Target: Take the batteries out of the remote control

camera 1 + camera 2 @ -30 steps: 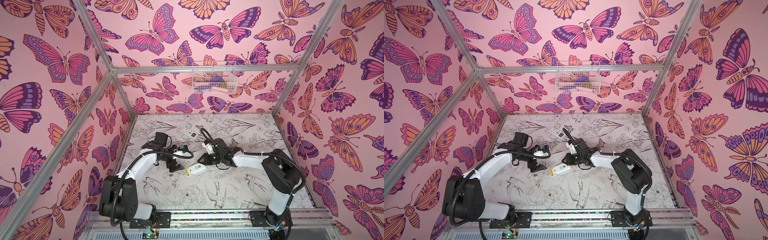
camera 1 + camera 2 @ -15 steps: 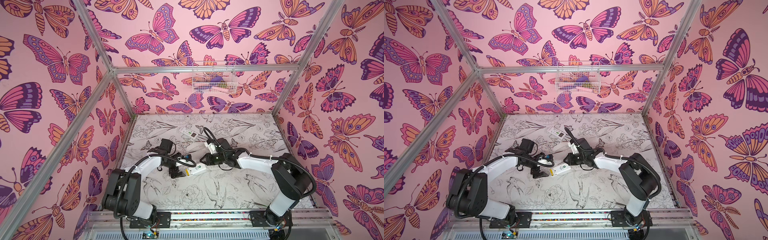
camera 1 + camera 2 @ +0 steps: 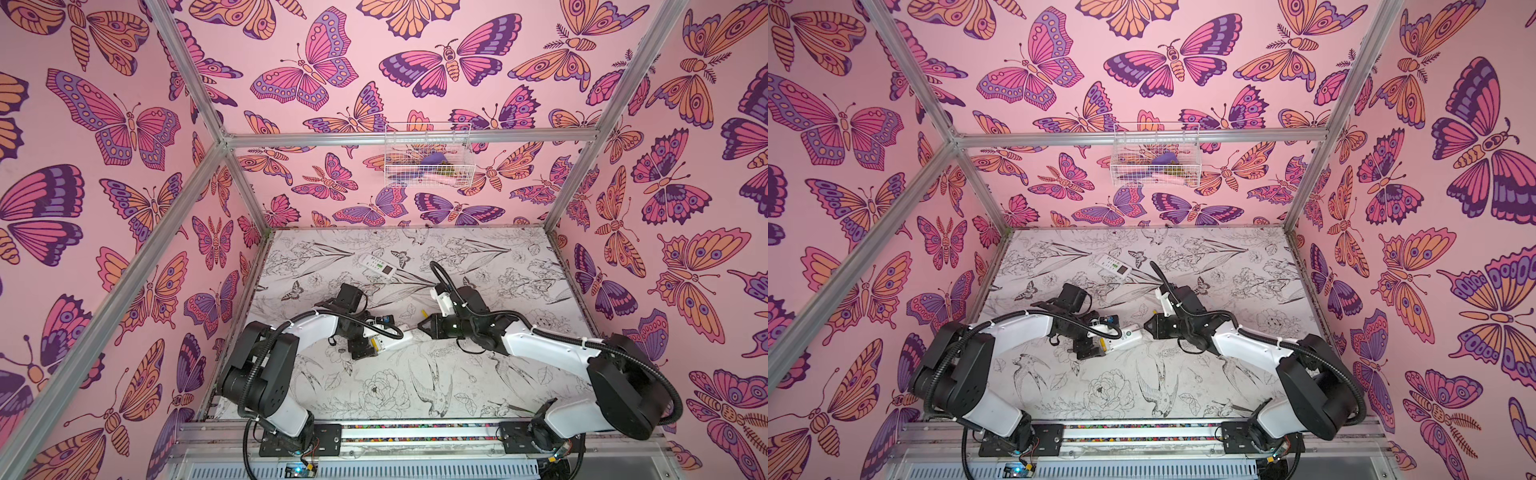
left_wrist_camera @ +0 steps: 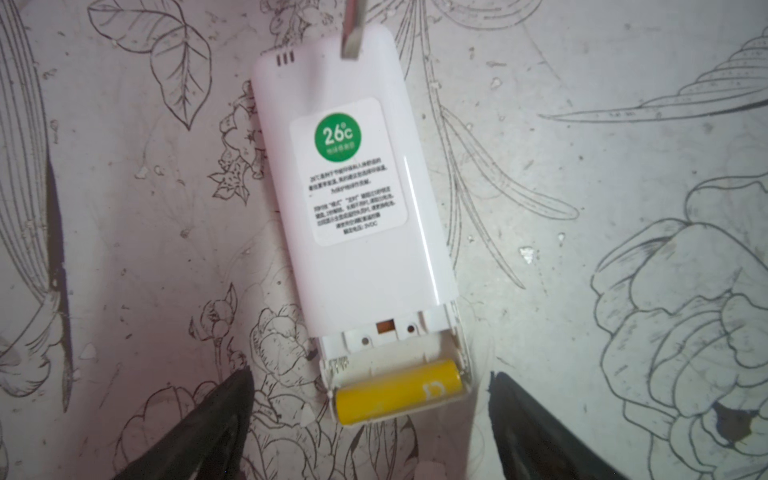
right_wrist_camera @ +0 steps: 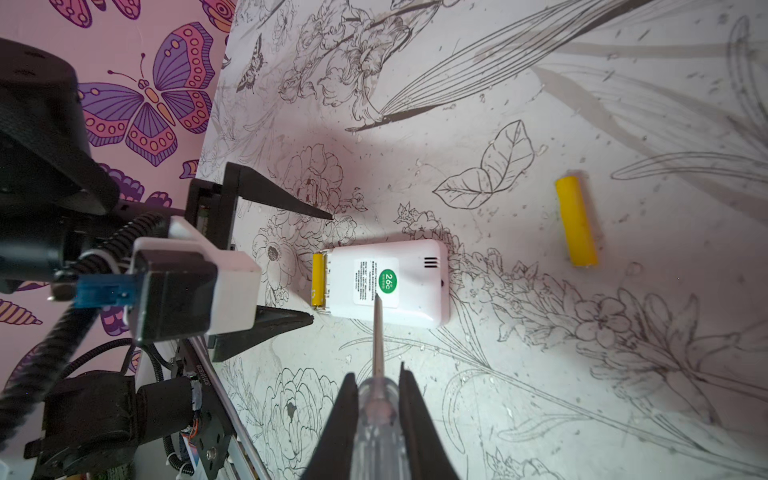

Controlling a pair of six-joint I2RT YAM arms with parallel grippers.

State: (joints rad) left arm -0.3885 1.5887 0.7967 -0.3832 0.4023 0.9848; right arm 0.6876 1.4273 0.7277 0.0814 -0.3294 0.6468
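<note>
The white remote control [image 4: 353, 187] lies back up on the table, seen in both top views [image 3: 392, 338] [image 3: 1125, 337]. Its end compartment is uncovered, with one yellow battery [image 4: 399, 390] lying in it. My left gripper [image 4: 370, 386] is open, one finger [image 4: 232, 399] on each side of that end and apart from it. My right gripper [image 5: 376, 374] is shut on a clear-handled screwdriver [image 5: 376, 415], whose tip hangs over the remote's green sticker [image 5: 388, 280]. A second yellow battery [image 5: 577, 220] lies loose on the table beyond the remote [image 3: 424, 312].
Another white remote [image 3: 377, 264] lies face up near the back of the table. A wire basket [image 3: 428, 156] with small items hangs on the back wall. Butterfly-patterned walls and metal frame posts close in the table on three sides.
My left gripper has swung in to the remote's open end and now straddles it, jaws slightly narrower. The right gripper shifted a little with the screwdriver. The remote has not moved.
</note>
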